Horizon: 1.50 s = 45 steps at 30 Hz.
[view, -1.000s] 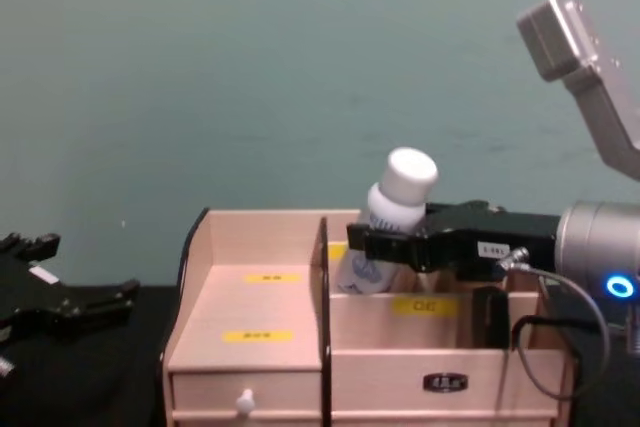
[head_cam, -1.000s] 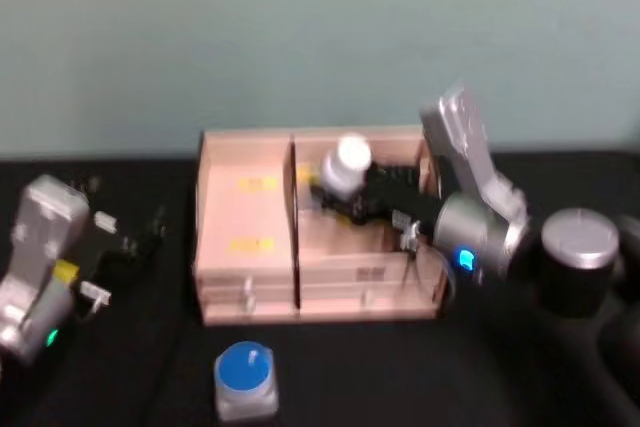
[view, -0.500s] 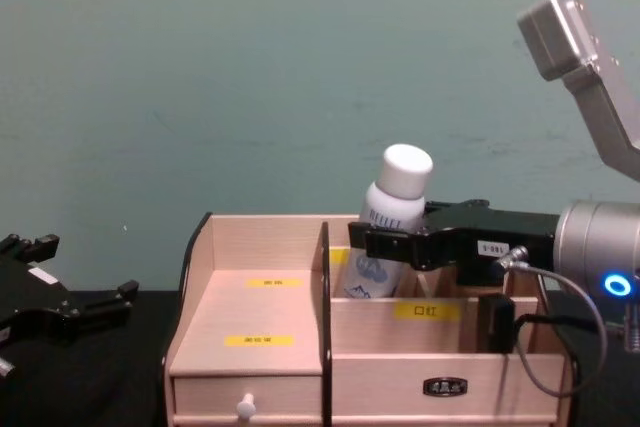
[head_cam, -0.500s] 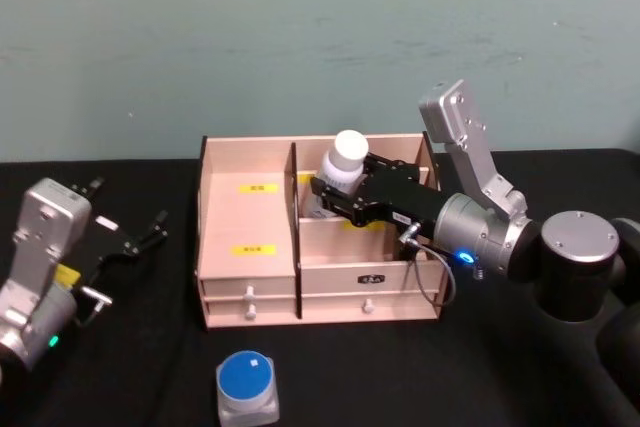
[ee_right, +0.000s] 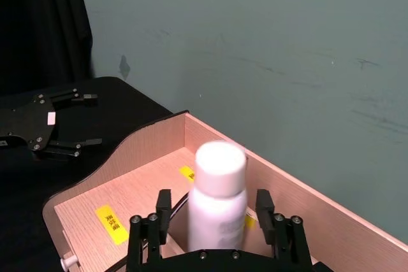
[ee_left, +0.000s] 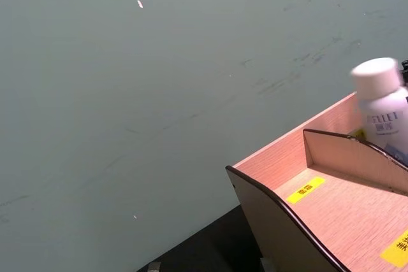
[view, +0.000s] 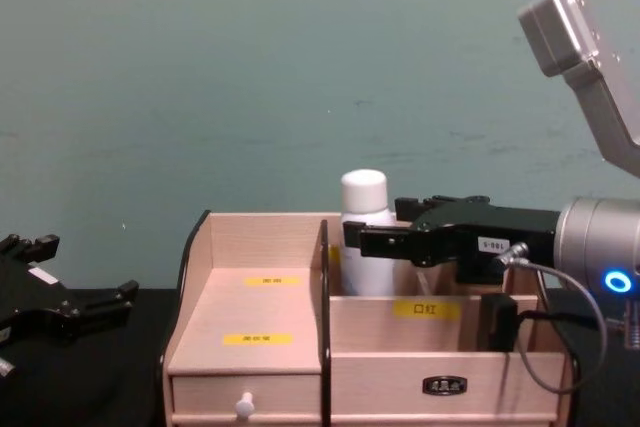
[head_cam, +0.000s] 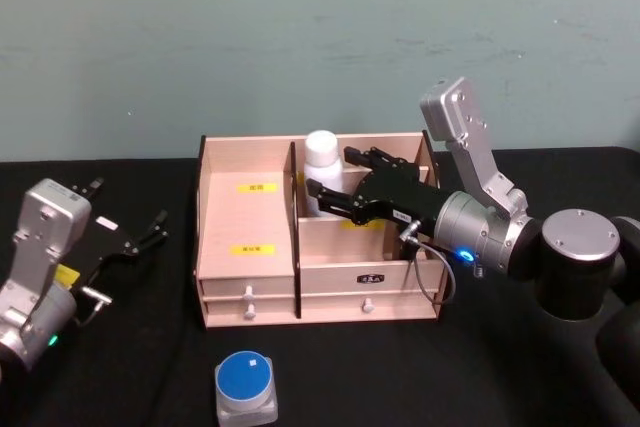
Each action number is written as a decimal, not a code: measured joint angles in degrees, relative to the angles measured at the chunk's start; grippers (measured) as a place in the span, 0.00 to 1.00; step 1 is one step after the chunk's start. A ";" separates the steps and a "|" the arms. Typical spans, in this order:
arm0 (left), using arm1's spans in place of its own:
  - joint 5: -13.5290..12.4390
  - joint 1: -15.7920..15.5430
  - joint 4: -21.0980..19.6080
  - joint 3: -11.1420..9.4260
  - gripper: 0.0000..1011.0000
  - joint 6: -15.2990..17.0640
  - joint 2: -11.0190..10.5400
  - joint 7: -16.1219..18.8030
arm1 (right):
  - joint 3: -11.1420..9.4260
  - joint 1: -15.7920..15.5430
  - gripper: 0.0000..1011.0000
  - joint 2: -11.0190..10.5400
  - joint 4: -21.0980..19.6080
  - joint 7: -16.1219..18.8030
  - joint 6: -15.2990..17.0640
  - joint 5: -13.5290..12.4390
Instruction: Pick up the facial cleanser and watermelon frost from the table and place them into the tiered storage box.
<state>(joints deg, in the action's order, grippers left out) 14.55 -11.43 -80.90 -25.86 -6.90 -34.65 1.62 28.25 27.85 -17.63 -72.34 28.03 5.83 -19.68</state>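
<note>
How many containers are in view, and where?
2. A white bottle stands in the box's rear right compartment, inside the open right end effector. A blue-lidded jar sits on the table before the box. The left end effector idles left.

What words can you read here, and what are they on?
"ELLET": on the white plastic bottle with a white cap.
"口红": on a yellow label on the pale pink wooden tiered storage box.
Other yellow labels, the drawer badge, the sticker on the right claw: too small to read.
</note>
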 joint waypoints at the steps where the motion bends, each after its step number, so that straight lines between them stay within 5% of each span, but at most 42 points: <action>1: 0.00 0.00 0.00 0.00 1.00 0.00 0.00 0.00 | 0.00 0.00 0.83 0.00 0.00 0.00 0.00 0.00; 7: 0.00 0.00 0.00 0.00 1.00 0.00 0.00 0.00 | -0.04 -0.01 0.99 -0.04 -0.03 -0.02 -0.05 -0.04; 17: 0.00 0.00 0.00 0.00 1.00 0.00 0.00 0.00 | -0.83 -0.77 0.99 -0.59 -1.87 -0.10 -1.18 -0.51; 27: 0.00 0.00 0.00 0.00 1.00 0.00 0.00 0.00 | -2.51 -4.08 0.99 -3.48 -11.86 -1.21 -1.53 -1.14; 37: 0.00 0.00 0.00 0.00 1.00 0.00 0.00 0.00 | -4.01 -11.49 0.99 -8.94 -26.30 -1.44 0.98 -3.74; 45: 0.00 0.00 0.00 0.00 1.00 0.00 0.00 0.00 | -3.27 -14.95 0.99 -11.52 -28.67 0.23 1.70 -6.38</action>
<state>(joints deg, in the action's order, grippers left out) 14.55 -11.43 -80.90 -25.86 -6.91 -34.64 1.62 24.98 12.90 -29.15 -101.01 28.27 7.53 -26.07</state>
